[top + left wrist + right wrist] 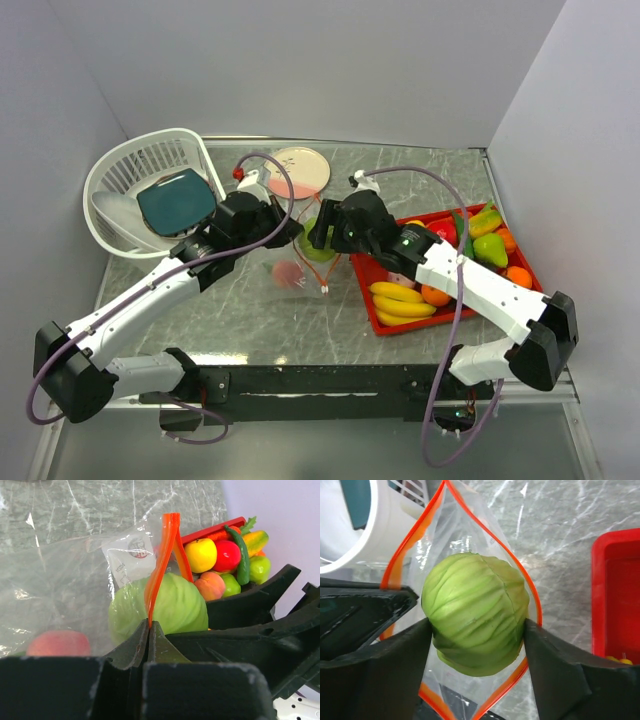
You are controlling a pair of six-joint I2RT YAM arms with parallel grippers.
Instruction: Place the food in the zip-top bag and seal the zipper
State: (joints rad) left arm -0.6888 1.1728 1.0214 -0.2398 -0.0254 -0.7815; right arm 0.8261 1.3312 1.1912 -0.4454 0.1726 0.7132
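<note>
Reaching from the near left corner, the left arm (150, 290) stretches diagonally to the middle of the table (300, 325). The left gripper (150, 628) is clamped tight on the zipper (162, 555), pinching one lip of the bag (60, 580) so the orange strip stands upright.

The right arm (480, 285) comes from the near right corner, crosses low over the red tray (615, 590) and points leftward. The right gripper (476, 630) has a finger against each side of a green cabbage (475, 595), gripping it inside the open bag mouth, with the zipper looping around it. The two grippers face each other, very close together.

A peach (57, 642) lies deeper in the bag, which sags flat on the table toward the near edge. Bananas (402, 300) and the other food fill the tray, just right of the bag.

A white basket (115, 165) sits in the far left corner, close behind the left gripper. A pink plate (300, 172) lies just beyond both grippers. Grey walls (350, 70) close in the left, back and right sides, and the tray lies close to the right one. Bare marble shows between the bag and the near edge.
</note>
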